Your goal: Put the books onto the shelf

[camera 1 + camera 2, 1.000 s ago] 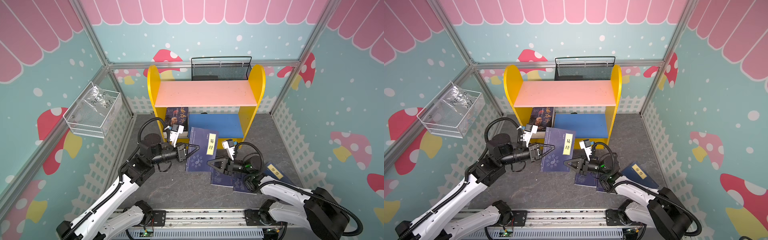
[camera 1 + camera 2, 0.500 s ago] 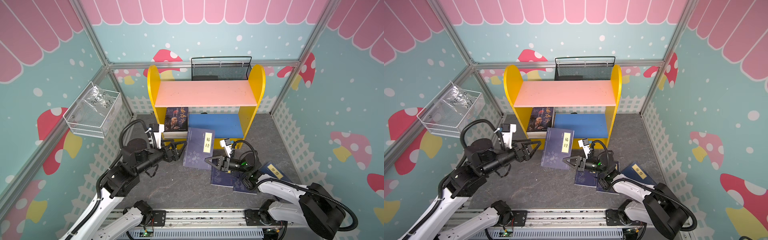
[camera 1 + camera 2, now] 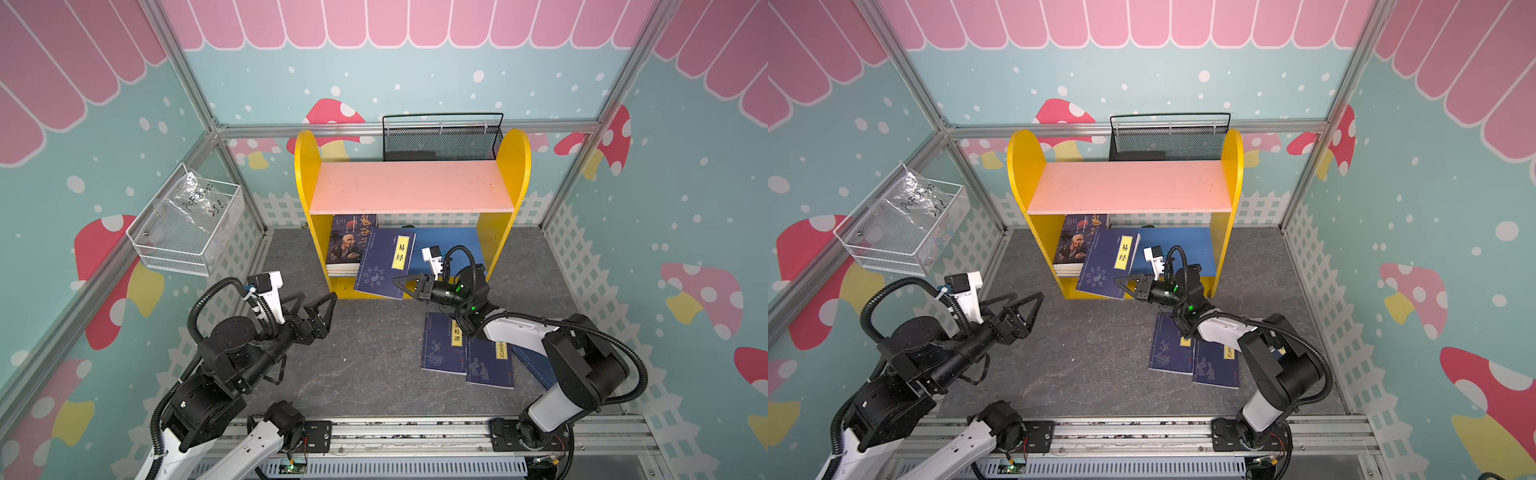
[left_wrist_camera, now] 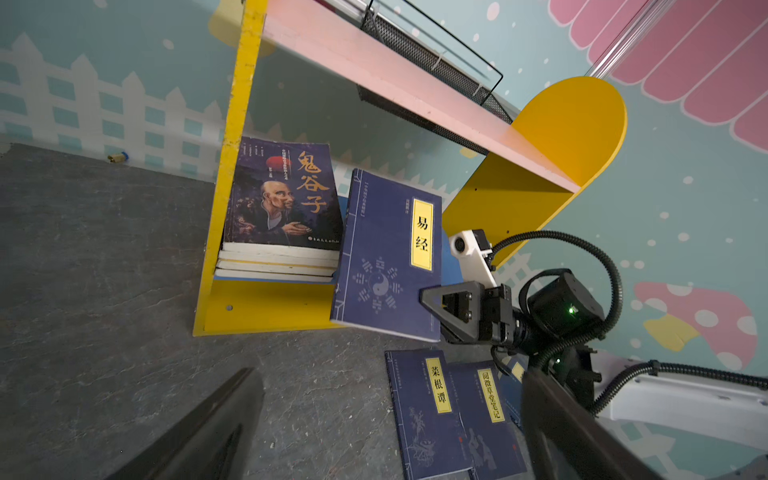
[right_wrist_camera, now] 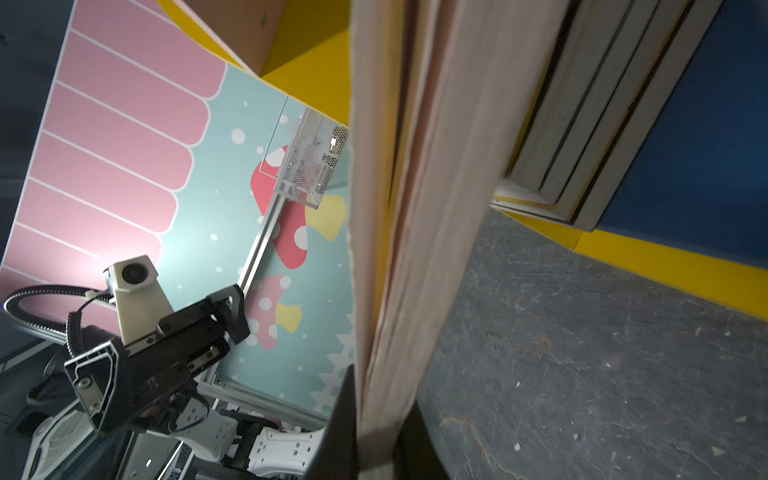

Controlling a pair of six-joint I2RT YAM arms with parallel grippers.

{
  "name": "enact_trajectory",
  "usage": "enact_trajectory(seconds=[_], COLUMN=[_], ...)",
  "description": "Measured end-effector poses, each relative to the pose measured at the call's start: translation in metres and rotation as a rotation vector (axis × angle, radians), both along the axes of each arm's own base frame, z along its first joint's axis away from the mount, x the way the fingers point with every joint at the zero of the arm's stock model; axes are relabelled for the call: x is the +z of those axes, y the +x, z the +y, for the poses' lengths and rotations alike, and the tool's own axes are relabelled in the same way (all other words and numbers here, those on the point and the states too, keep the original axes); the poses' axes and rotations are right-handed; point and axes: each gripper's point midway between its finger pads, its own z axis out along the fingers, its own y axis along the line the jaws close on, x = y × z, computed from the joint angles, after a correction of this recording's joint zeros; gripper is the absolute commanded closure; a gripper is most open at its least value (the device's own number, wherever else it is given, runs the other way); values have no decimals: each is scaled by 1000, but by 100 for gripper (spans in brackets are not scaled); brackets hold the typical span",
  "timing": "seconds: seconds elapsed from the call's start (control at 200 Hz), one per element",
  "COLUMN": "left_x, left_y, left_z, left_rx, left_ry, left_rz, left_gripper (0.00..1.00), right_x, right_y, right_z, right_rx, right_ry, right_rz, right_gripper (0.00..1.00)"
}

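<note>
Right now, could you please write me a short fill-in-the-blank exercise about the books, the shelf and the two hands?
The right hand is shut on the navy book whose title label is ____.
The left hand is ____ and holds nothing.
The stack of books lies on the shelf's ____ lower board.
Missing words: yellow; open; blue.

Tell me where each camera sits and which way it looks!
Top views: high at the front, looking down on the shelf, both arms, open left gripper, right gripper shut on the navy book.
Left wrist: left arm, facing the shelf; own fingers show.
Right wrist: right arm, close against the navy book; own fingers show.
Shared: each wrist view shows the other arm's gripper.
</note>
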Motion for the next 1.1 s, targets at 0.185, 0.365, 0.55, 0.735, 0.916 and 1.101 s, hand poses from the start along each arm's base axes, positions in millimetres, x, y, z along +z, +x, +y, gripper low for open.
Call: enact_trajectory(seconds=[0.185, 0.365, 0.55, 0.735, 0.916, 1.101], left_x=[-18, -22, -24, -26, -27, -27], left_y=[-3, -7, -9, -11, -14, -13], left_z=[5, 10, 14, 18, 21, 21], left_rx=[13, 29, 40, 54, 62, 64], left_ry=[22, 17, 21, 30, 30, 32], left_rz=[38, 37, 38, 44, 41, 43], left_gripper=[1, 1, 1, 1, 1, 1], right_x=[7, 20, 4, -2, 5, 3], right_y=[33, 65, 93, 106, 113, 117], right_z=[20, 30, 38, 51, 59, 65], right_rx=[-12, -33, -26, 15, 45, 67], right_ry=[-62, -86, -114, -124, -110, -104], right_rz=[26, 12, 30, 15, -5, 1], right_gripper=[93, 93, 92, 92, 92, 92])
